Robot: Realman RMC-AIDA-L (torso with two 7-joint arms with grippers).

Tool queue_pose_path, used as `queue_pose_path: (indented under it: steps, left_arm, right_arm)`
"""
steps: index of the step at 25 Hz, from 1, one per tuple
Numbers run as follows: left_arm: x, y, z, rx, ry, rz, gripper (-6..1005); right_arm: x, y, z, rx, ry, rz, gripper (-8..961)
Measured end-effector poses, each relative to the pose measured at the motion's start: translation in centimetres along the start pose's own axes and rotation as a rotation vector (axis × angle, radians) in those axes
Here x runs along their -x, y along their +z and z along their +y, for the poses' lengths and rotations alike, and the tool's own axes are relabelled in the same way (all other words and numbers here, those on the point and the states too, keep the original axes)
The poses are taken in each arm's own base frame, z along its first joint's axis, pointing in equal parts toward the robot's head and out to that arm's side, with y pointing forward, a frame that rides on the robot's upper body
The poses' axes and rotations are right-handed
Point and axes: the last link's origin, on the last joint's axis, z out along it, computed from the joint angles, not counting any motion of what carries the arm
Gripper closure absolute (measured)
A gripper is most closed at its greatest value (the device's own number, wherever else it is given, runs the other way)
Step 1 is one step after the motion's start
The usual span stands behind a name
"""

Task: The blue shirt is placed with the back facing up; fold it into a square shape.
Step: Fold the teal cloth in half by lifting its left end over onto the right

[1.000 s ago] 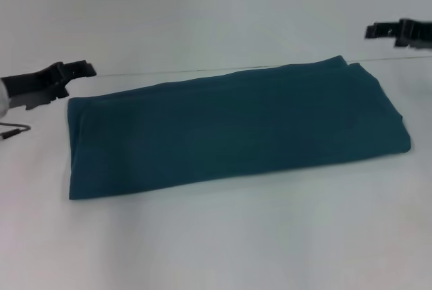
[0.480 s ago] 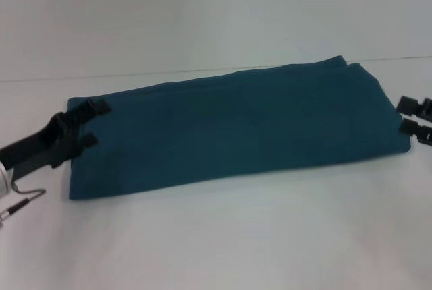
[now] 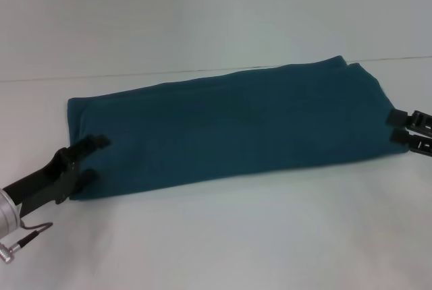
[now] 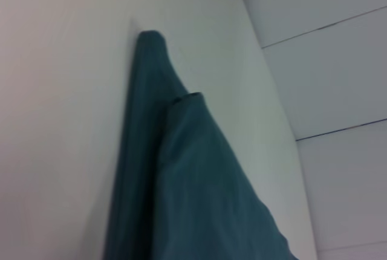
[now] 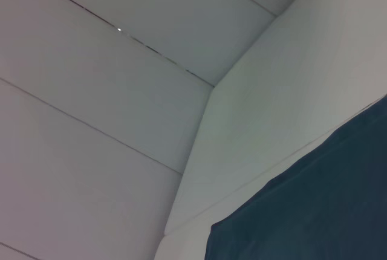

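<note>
I have the left gripper point(image 3: 93, 158) low at the near left corner of the blue shirt point(image 3: 236, 125). Its two black fingers point(image 3: 98, 141) are spread apart, one lying over the top of the cloth, the other at the near edge by the corner. Nothing is clamped as far as I can see; the jaws straddle the corner, parted, with fabric between them. The arm runs back from there toward me and off the lower left side.

Ahead of that gripper the shirt stretches away as a long folded band on the white table point(image 3: 216, 236), flat, with its long axis running left to right and slightly away from me toward the right. In the left wrist view the shirt point(image 4: 181, 175) shows as stacked layers, an upper fold sitting on a lower one, the edge tapering off into the distance.

At the far right end I have the right gripper point(image 3: 393, 128), overlapping the short edge of the shirt in my head view. Its two fingers point(image 3: 412, 120) are parted, one above the other; I can't tell how high the tips are over the fabric edge or whether they touch it. It holds nothing that I can see. The right wrist view shows only a shirt point(image 5: 314, 211) corner against the table and pale wall panels point(image 5: 109, 78) beyond.
</note>
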Motion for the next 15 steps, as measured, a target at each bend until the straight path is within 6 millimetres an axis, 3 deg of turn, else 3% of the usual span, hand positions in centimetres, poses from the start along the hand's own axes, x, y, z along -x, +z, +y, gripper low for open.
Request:
queue_pose_path:
  steps: [10,15]
  left_arm:
    - [0.5,-0.2,-1.0,-0.035,-0.005,-0.007,50]
    - [-0.5,-1.1,0.5,0.042,0.039,0.005,49]
  right_arm:
    - [-0.2,0.1,0.0,0.006,0.005,-0.003,30]
    - [-0.2,0.1,0.1,0.012,0.007,-0.002,31]
